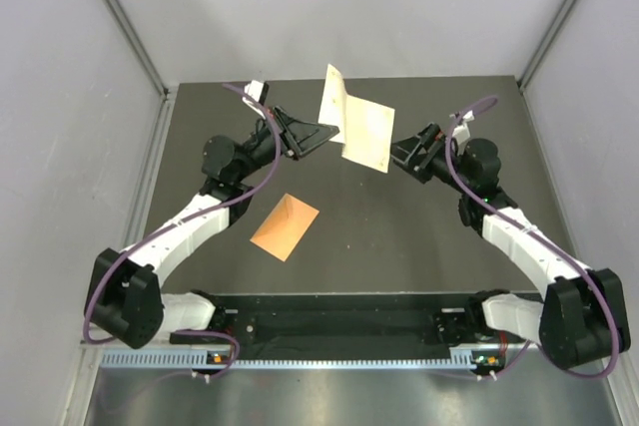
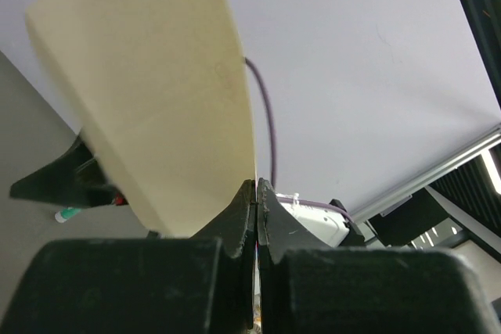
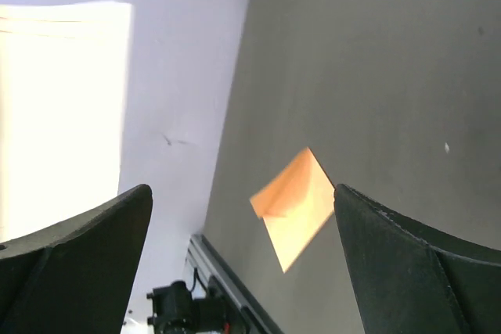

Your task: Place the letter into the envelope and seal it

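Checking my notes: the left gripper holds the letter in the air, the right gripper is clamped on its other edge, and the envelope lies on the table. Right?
Not quite: the right gripper is open, jaws spread wide beside the letter, as the right wrist view shows. The left gripper holds the letter up and the envelope lies on the table.

No text, label, brand or number is legible on the letter (image 1: 359, 132), the envelope (image 1: 285, 226) or anything else
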{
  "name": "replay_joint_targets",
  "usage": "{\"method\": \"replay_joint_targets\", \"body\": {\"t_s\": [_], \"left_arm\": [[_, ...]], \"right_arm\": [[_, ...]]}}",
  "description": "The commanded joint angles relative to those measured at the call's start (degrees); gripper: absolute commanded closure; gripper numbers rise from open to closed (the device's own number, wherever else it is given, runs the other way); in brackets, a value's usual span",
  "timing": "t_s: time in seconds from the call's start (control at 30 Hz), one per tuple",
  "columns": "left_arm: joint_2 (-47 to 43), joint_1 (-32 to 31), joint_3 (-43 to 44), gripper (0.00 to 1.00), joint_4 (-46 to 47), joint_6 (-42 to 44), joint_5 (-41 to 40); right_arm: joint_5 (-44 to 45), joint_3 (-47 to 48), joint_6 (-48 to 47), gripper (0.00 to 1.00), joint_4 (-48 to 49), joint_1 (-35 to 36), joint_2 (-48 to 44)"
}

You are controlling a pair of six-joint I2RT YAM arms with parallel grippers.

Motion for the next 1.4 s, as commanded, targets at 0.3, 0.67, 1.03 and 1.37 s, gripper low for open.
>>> {"method": "replay_joint_targets", "body": {"t_s": [0.3, 0.67, 1.03, 1.37], "left_arm": [[-0.46, -0.92, -3.11, 1.0, -1.56, 1.33, 2.55], [2.27, -2.95, -3.46, 1.0, -1.38, 2.64, 4.14], [5.61, -4.53, -2.58, 1.0, 4.23, 1.59, 4.14], [7.02, -4.97, -2.05, 1.0, 9.07, 2.29, 2.29]], "right_arm": [[0.28, 5.0, 1.3, 0.01, 11.67, 0.4, -5.0], [-8.24, 5.0, 14.31, 0.01, 30.5, 0.4, 2.3], [-10.97, 6.23, 15.63, 0.05, 29.54, 1.71, 5.28], [-9.04, 5.88, 9.14, 0.06, 12.33, 2.24, 1.44]]}}
